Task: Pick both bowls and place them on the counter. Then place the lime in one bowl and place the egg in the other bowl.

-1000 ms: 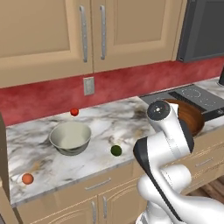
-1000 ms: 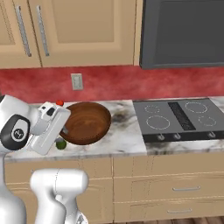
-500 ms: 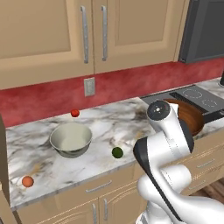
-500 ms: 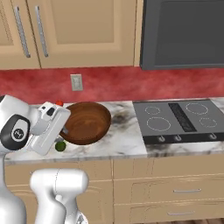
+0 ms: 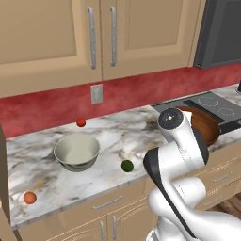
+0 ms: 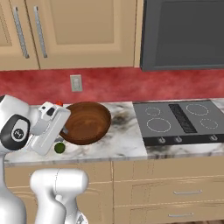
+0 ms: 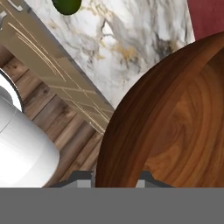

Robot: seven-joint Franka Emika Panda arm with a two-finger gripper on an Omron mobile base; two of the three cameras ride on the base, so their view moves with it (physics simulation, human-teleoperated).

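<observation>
My gripper (image 7: 114,179) is shut on the near rim of the dark brown wooden bowl (image 7: 175,113); one fingertip is inside the rim and one outside. That bowl (image 6: 87,121) is low over the marbled counter (image 6: 122,144), just left of the cooktop; I cannot tell if it rests on the stone. My hand (image 6: 49,129) holds it from its left side. In the left base view the arm hides most of the wooden bowl (image 5: 208,127). The pale grey-green bowl (image 5: 76,151) stands upright on the counter (image 5: 42,169). The lime (image 5: 127,165) lies to its right and the egg (image 5: 29,197) at the front left.
A small red ball (image 5: 81,122) lies by the red backsplash behind the pale bowl. A black cooktop (image 6: 179,122) fills the counter's right part, under a dark microwave (image 6: 183,33). Wall cabinets hang above. The lime (image 6: 59,148) sits near the counter's front edge beside my hand.
</observation>
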